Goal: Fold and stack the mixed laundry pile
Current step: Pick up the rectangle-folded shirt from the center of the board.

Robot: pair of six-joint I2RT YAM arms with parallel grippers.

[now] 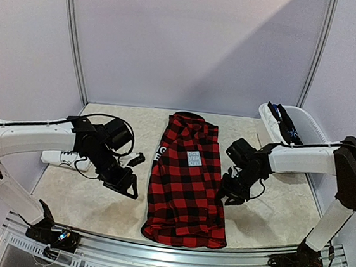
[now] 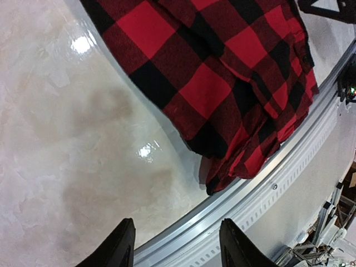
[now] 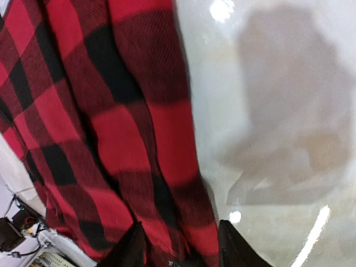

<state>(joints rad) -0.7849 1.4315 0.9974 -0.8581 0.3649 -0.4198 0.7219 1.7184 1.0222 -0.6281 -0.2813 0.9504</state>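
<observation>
At the near edge of the cream marbled tabletop [image 1: 87, 207], just behind the grey metal front rail [image 2: 267, 194], lies the rumpled hem of the red-and-black plaid flannel shirt [image 1: 188, 185]. It is laid out as a long strip running away from the arms down the table's middle. It looks light, limp and a little grippy, so it should drape and sag when lifted; the doubled side edges or hem corners seem the best places to pinch. The left gripper [image 2: 175, 236] hovers beside the shirt's left edge, jaws parted and empty. The right gripper [image 3: 178, 239] sits over the right edge, jaws apart, not clamping the cloth. Further back are a folded white T-shirt with black print [image 1: 67, 159] and dark garments [image 1: 285, 127] in a white plastic tub [image 1: 266, 127].
</observation>
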